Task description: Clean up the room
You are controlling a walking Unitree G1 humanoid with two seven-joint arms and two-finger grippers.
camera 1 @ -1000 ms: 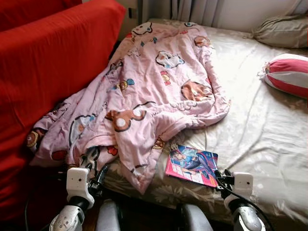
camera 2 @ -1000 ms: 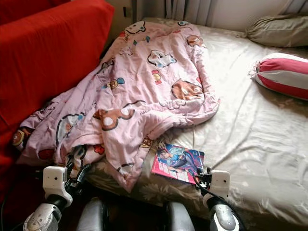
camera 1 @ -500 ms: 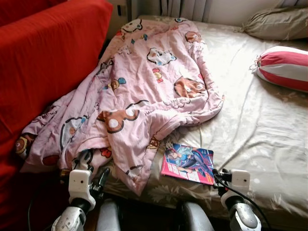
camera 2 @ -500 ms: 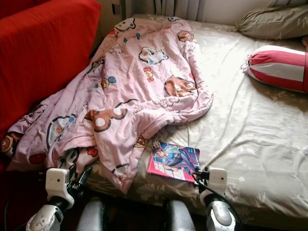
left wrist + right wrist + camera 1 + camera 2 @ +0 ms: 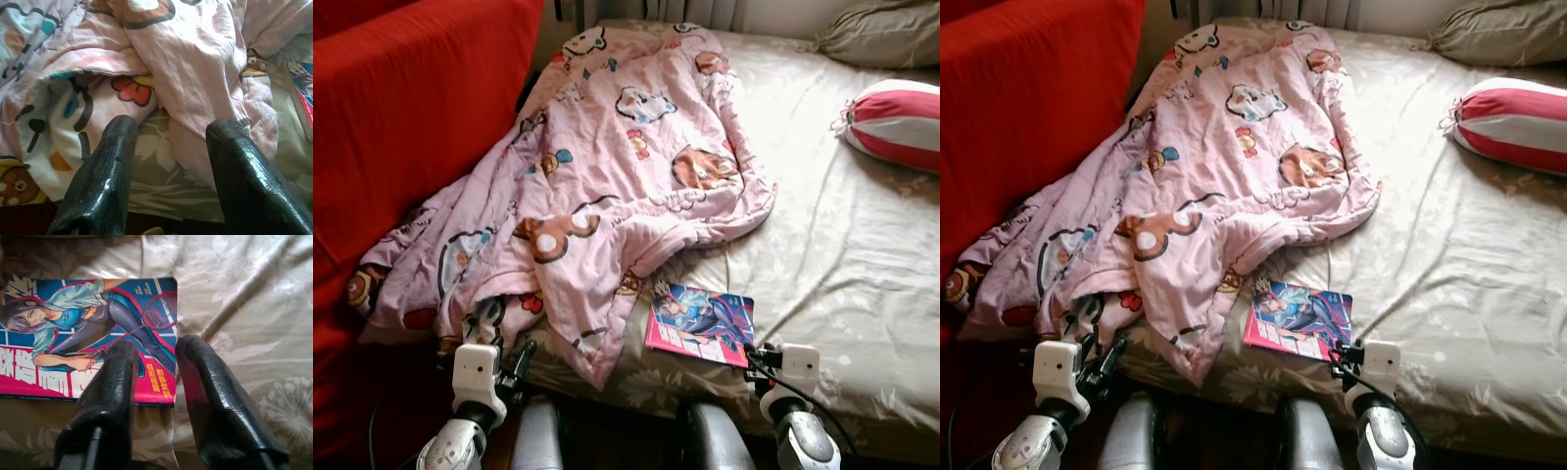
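1. A magazine [image 5: 702, 322] with a bright pink and blue cover lies flat on the bed [image 5: 862, 255], near its front edge and just beside the hanging corner of the blanket.
2. The right gripper [image 5: 155, 355] hovers over the magazine's near corner, jaws a little apart and holding nothing.
3. The left gripper [image 5: 168, 142] points at the blanket's lower edge, jaws wide and empty.
4. The pink cartoon blanket [image 5: 617, 176] sprawls rumpled across the bed and against a red sofa [image 5: 401, 127].
5. A red-and-white striped cushion [image 5: 896, 122] and a beige pillow [image 5: 881, 29] lie at the far side.
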